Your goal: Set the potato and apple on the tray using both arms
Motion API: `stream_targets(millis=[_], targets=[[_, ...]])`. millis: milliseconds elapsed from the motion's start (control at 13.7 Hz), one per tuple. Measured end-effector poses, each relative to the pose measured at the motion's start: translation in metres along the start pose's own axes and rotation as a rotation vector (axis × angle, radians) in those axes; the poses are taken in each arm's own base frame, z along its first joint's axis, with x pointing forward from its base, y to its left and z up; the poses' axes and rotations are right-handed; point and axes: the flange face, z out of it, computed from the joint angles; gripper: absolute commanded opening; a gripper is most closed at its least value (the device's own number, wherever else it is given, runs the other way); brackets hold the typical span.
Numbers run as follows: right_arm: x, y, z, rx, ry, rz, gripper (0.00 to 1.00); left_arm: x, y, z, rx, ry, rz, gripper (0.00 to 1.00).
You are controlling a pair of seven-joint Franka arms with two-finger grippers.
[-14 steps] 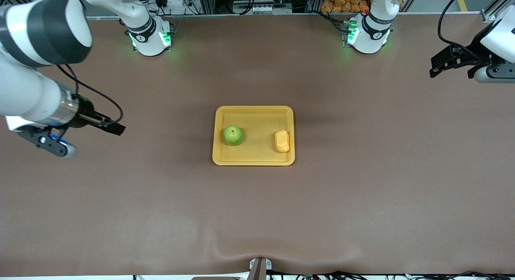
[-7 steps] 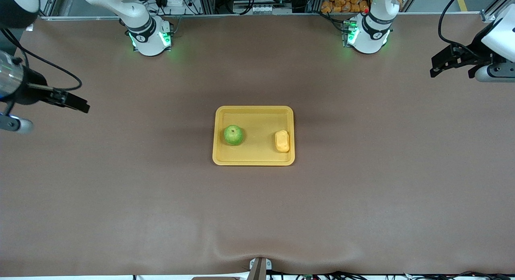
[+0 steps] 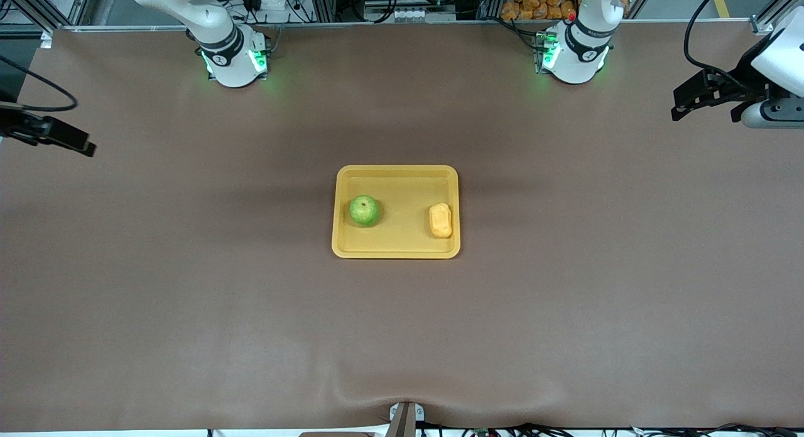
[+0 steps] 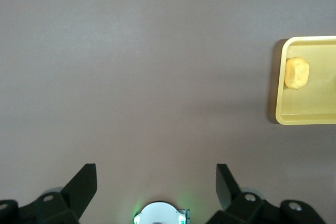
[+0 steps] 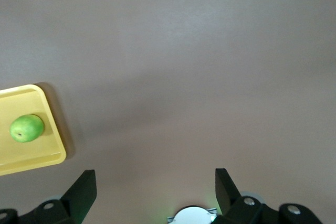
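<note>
The yellow tray (image 3: pixel 396 173) sits mid-table (image 3: pixel 565 299). On it lie the green apple (image 3: pixel 364 210), toward the right arm's end, and the potato (image 3: pixel 440 220), toward the left arm's end, well apart from each other. The left pincer (image 4: pixel 156 181) hangs over bare table at the left arm's end, fingers (image 4: pixel 84 182) spread wide, holding nothing. The right pincer (image 5: pixel 155 182) hangs over the table's edge at the right arm's end, likewise spread wide and empty.
</note>
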Motion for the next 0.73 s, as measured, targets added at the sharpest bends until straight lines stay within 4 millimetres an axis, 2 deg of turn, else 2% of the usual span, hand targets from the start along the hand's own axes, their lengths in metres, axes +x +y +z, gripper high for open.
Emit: stream_targets(millis=[292,511,730], targets=[[-0.014,0.026,-0.008,0.024,0.007,0.009,1.0,0.0,0.0,0.0,0.0,0.001,0.0,1.0],[-0.023,0.047,-0.005,0.041,-0.006,0.012,1.0,0.0,0.002,0.0,0.0,0.001,0.003,1.0],[-0.023,0.06,0.001,0.046,-0.016,0.0,1.0,0.0,0.002,0.0,0.0,0.001,0.004,1.0]])
